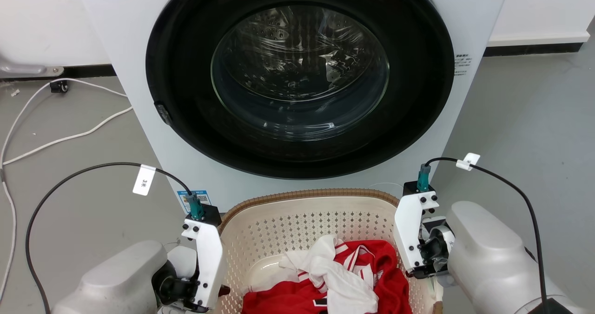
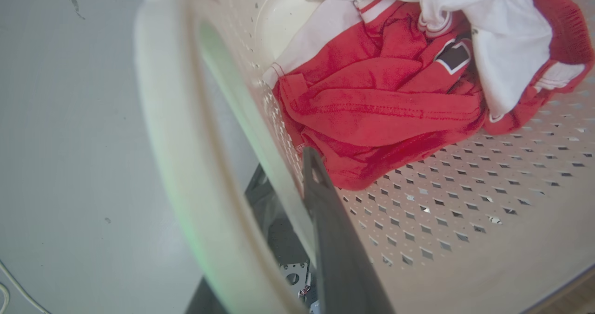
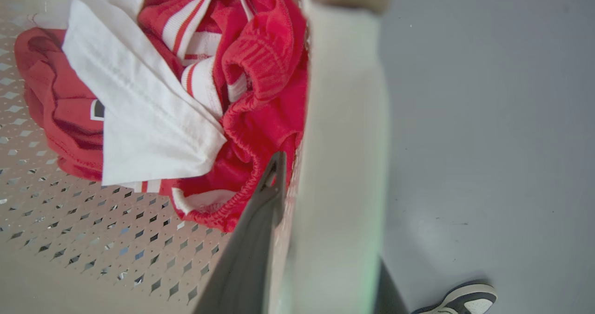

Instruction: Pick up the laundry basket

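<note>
I'm seeing the cream, diamond-perforated laundry basket [image 1: 279,230] wearing a brown woven rim; red clothes [image 2: 386,114] with white stripes are lying just beside the dark finger [image 2: 334,239] of my left gripper [image 2: 260,174].

Pale grey forearms [image 1: 116,277], white screwed wrist brackets [image 1: 207,263], black tagged cables [image 1: 69,179].

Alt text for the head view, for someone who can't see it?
A cream laundry basket holding red and white clothes sits before a washing machine's round glass door, the left gripper and right gripper at its two sides.
</note>
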### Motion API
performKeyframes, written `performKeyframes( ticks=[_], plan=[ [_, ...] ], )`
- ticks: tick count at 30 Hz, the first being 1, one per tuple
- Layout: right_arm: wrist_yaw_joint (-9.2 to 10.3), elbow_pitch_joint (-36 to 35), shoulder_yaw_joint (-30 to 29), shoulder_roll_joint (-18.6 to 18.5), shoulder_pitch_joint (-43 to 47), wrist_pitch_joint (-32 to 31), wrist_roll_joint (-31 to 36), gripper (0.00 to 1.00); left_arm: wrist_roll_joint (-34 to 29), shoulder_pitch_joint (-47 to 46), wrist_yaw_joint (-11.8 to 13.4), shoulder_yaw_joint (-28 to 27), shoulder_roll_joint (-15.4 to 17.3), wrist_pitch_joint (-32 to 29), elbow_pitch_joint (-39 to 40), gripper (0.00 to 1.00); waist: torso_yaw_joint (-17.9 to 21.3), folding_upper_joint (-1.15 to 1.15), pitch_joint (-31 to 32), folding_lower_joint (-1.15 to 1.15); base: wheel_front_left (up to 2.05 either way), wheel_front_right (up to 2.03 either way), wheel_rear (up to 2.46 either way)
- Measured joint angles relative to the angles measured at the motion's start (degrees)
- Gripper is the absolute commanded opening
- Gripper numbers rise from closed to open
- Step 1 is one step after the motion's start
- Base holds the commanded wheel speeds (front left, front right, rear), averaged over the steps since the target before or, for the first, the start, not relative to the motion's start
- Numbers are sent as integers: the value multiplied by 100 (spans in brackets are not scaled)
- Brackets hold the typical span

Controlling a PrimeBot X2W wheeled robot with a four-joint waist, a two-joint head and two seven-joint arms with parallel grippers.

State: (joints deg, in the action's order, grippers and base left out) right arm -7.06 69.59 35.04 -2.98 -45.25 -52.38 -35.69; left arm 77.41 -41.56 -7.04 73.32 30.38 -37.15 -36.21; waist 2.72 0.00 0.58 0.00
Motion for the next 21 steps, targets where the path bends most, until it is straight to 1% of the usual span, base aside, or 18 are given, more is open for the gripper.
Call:
performKeyframes(
  ticks=[21],
  plan=[
    [0,112,194,11,-87,125,-155,0,16,-10,-1,-1,-36,-16,-101,0,-15,0,10,0,0,0,0]
  ],
)
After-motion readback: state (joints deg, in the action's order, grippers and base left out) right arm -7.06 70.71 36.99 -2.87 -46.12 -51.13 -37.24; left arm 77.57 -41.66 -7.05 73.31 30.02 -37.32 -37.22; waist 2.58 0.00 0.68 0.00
